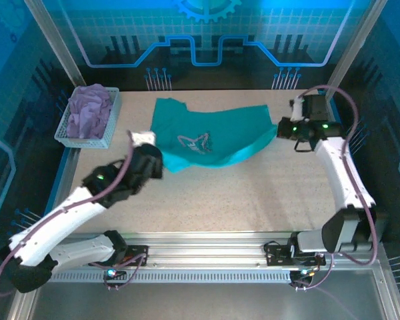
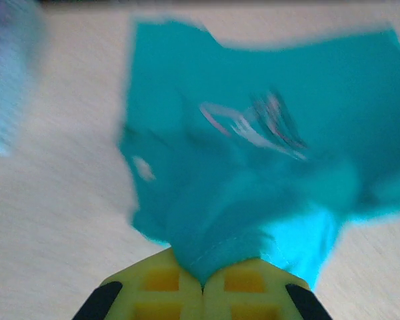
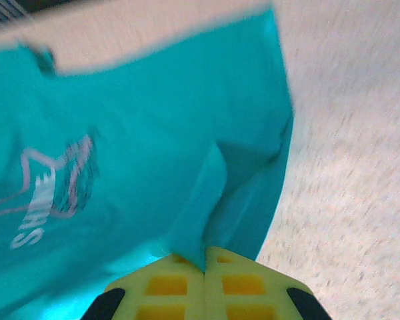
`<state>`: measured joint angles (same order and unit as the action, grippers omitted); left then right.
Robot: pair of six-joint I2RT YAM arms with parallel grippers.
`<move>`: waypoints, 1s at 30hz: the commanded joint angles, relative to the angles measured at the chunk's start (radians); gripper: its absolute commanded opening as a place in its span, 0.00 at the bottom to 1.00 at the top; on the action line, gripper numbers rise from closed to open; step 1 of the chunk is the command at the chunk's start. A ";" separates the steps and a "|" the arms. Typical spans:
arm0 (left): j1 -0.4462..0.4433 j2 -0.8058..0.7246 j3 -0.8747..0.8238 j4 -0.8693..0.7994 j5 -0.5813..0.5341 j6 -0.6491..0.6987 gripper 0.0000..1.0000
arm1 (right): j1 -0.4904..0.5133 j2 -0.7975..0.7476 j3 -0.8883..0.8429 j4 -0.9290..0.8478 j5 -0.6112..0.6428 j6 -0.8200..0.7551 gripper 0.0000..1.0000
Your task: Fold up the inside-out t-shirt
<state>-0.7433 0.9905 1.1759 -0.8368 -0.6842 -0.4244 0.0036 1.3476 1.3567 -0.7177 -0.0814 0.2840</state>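
Both grips are closed tight on cloth. My left end effector point(image 1: 143, 139) sits left of centre in the top view, its yellow pads point(image 2: 160, 283) pressed together on a bunched fold at the left edge of the teal inside-out cloth t-shirt point(image 1: 213, 130). My right end effector point(image 1: 281, 128), at the right of that view, pinches the shirt's opposite edge the same way, with a ridge of fabric running up from the closed tips point(image 3: 205, 265). The shirt is spread between the two grips over the upper middle of the speckled beige counter point(image 1: 253, 193), its faint printed design near the centre and its lower hem curving. The held edges are clear of the surface. At the upper left, a light blue mesh basket point(image 1: 87, 141) holds a lavender-purple cloth garment point(image 1: 90, 108), apart from the shirt. I judge this an early step, with both sides taken up to stretch and flatten the shirt and no fold made yet. The next move calls for both arms travelling together under even tension, so neither pinch slips and the cloth does not bunch.
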 commanded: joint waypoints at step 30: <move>0.490 0.514 1.044 -0.083 0.107 0.454 0.00 | -0.066 0.000 0.519 -0.021 -0.024 -0.041 0.00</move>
<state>-0.2672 1.5723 2.1834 -0.9562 -0.6285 0.0509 -0.0521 1.3632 1.7927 -0.7849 -0.1143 0.2607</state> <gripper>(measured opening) 0.053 0.045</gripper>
